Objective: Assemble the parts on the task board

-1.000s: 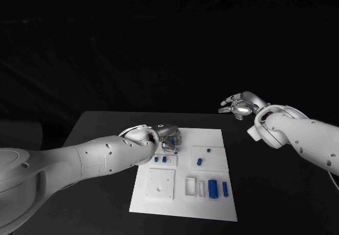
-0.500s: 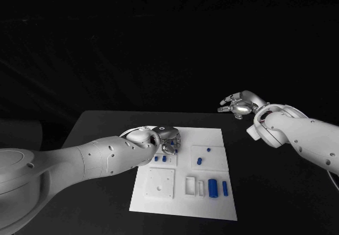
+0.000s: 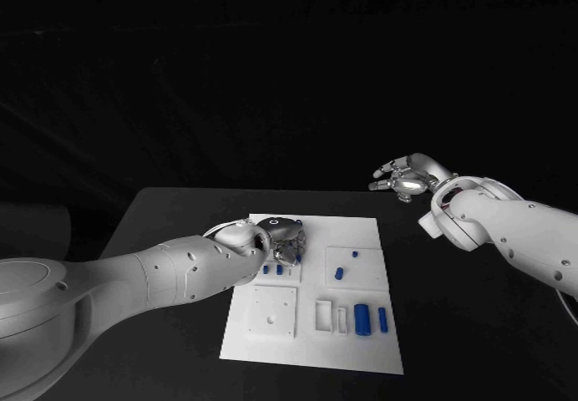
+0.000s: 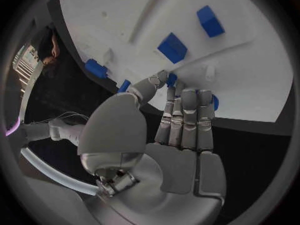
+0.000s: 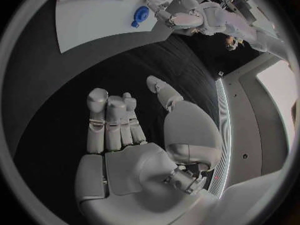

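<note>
Several blue parts (image 4: pixel 172 47) on smooth white task board (image 4: pixel 125 15).

Head cam: high, looks down at desk (image 3: pixel 169 217) w/ task board (image 3: pixel 316 288). Wrist cams sit close behind own hands; both also catch the board.

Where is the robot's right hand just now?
In the head view the right hand is raised off to the right, past the far right corner of the white task board, fingers apart and holding nothing.
</note>
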`<state>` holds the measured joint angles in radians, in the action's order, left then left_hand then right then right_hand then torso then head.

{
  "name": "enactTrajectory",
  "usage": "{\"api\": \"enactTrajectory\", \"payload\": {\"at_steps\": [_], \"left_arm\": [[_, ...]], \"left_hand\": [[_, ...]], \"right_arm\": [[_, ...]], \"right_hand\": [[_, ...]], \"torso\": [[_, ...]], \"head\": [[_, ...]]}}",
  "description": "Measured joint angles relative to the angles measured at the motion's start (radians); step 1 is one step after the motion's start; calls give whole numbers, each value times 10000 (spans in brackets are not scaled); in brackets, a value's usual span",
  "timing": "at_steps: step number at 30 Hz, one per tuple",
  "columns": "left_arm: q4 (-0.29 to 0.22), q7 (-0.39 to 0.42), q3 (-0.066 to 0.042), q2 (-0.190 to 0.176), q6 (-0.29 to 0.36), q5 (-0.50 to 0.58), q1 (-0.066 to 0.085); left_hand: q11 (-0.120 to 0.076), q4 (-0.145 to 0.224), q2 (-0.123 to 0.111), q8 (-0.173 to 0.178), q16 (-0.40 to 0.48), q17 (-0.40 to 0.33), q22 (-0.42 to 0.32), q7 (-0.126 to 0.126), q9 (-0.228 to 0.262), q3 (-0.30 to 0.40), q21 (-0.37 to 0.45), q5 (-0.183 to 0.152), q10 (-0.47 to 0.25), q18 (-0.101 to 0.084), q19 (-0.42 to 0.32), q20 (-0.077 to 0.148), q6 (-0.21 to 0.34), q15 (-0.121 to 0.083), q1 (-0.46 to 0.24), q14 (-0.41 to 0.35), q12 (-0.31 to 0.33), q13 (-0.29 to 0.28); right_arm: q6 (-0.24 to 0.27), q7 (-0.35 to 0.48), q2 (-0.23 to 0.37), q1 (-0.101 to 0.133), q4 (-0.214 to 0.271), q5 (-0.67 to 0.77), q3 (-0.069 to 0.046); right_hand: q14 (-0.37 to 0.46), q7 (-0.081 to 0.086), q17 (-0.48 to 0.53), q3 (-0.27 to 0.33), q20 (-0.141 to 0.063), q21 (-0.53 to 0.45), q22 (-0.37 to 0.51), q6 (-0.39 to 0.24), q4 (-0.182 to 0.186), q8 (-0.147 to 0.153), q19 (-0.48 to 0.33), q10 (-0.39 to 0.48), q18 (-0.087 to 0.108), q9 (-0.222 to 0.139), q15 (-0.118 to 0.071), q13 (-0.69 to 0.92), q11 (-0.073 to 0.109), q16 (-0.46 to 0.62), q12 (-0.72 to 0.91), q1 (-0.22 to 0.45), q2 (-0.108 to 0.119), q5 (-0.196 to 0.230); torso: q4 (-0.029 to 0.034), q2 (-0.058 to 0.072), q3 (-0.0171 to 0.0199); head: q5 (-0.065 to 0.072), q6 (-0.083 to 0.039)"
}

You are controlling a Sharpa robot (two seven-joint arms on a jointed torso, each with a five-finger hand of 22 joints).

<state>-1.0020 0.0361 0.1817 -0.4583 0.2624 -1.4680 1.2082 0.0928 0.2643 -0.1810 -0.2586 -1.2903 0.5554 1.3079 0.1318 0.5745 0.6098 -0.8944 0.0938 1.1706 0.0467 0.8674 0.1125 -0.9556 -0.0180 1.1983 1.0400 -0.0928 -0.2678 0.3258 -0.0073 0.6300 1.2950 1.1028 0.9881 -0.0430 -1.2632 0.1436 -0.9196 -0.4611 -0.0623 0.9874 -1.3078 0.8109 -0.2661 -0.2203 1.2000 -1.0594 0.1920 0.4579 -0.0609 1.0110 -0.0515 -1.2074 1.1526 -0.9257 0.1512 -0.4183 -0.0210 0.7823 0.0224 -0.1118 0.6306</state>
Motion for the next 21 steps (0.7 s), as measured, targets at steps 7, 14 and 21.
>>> {"api": "enactTrajectory", "payload": {"at_steps": [7, 14, 21], "left_arm": [[137, 102, -2, 110, 119, 13, -28], [211, 101, 3, 118, 137, 17, -37], [222, 38, 5, 117, 102, 14, -40]], "left_hand": [[28, -28, 77, 0, 0, -1, -1, 0, -9, 28, -39, 28, 37, 0, 18, 16, 0, 1, -37, 0, 19, 20], [56, -62, 115, 63, 0, -64, -2, 0, -63, 61, -39, 23, 11, 1, 18, 15, 0, 37, -76, 37, 148, 108], [-76, -15, 389, -3, -58, -108, -3, -46, -63, 163, -86, 24, 363, 2, 78, 6, -135, -74, 97, 149, 75, 90]], "right_arm": [[0, 6, -12, 0, 16, -1, 0], [-2, 7, -14, 0, 15, -1, 0], [-2, 8, -9, 0, 16, -2, -1]], "right_hand": [[0, -1, 0, 0, 4, 0, 0, -1, 0, 0, -4, 0, -1, 0, 0, -10, 0, 0, 0, 0, 0, 0], [0, -16, 1, 0, 16, 0, 1, -18, 0, 0, -16, 0, 0, 0, 0, -9, 0, 0, 0, 0, 0, 0], [0, -16, 1, 0, 19, 0, 1, -20, 0, 0, -17, 0, -1, 0, 0, -19, 0, 0, 0, 0, 0, 0]], "torso": [[4, -2, 2], [12, -16, 6], [12, -20, 8]], "head": [[12, 29], [26, 38], [30, 48]]}}
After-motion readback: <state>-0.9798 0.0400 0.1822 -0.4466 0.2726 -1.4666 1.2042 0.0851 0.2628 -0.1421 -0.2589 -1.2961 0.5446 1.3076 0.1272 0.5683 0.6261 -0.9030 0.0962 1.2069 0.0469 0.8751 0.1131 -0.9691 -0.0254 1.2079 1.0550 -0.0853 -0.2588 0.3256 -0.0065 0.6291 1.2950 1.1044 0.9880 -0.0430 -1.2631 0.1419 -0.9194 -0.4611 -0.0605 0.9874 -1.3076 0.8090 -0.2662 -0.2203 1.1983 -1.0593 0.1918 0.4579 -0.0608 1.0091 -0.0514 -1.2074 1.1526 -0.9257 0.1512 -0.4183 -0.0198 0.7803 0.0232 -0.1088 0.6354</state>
